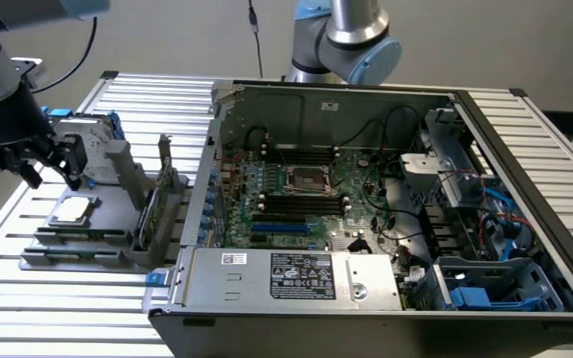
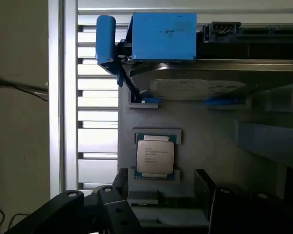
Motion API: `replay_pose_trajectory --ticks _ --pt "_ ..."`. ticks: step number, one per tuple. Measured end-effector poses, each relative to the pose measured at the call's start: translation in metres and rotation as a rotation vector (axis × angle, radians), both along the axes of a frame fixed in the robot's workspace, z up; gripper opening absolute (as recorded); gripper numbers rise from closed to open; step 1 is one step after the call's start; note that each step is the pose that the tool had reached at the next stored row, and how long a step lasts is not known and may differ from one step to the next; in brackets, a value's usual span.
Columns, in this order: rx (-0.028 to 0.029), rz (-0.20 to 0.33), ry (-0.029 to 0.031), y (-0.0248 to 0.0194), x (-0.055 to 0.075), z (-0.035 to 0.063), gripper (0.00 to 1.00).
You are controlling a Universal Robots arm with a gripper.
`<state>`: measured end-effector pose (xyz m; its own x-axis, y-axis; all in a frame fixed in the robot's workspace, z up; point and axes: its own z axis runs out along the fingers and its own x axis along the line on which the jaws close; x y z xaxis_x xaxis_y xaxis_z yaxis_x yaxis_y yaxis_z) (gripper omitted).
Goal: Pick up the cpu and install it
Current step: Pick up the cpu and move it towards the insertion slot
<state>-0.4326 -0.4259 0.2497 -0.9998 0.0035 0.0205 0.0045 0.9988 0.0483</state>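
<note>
while it hangs over the exterior view's left end of the bench (image 1: pixel 27 298), the end effector (image 1: pixel 51 175) is spread wide open with nothing between its black fingers (image 2: pixel 102 209) and touches nothing. the cpu (image 1: pixel 74 211) lies flat, silver top up, in a shallow framed pocket of the gray fixture tray (image 2: pixel 210 151), below the end effector and clear of it. in the wrist view the cpu (image 2: pixel 156 157) sits roughly in line with the gap between the two fingers. the pocket's raised lip hugs the chip at two opposite ends only, and the space straight above it is open. just beyond the pocket the hard drive (image 2: pixel 200 83) with blue brackets (image 2: pixel 163 36) leans on the tray, near the end effector. to the exterior view's right of the cpu stand a gray upright post (image 1: pixel 119 160) and a card on edge (image 1: pixel 162 201), between the chip and the open computer case (image 1: pixel 525 186). inside the case the motherboard (image 1: pixel 266 186) lies exposed, its socket (image 1: pixel 307 177) near the middle with dark memory slots on both sides and black cables close by. the tray's outer edge runs near the bench edge.
</note>
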Motion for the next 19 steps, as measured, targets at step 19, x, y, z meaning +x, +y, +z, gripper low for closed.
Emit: replay_pose_trajectory --ticks 19 --pt "0.0 -0.012 0.0 -0.0017 0.002 -0.0346 0.65"
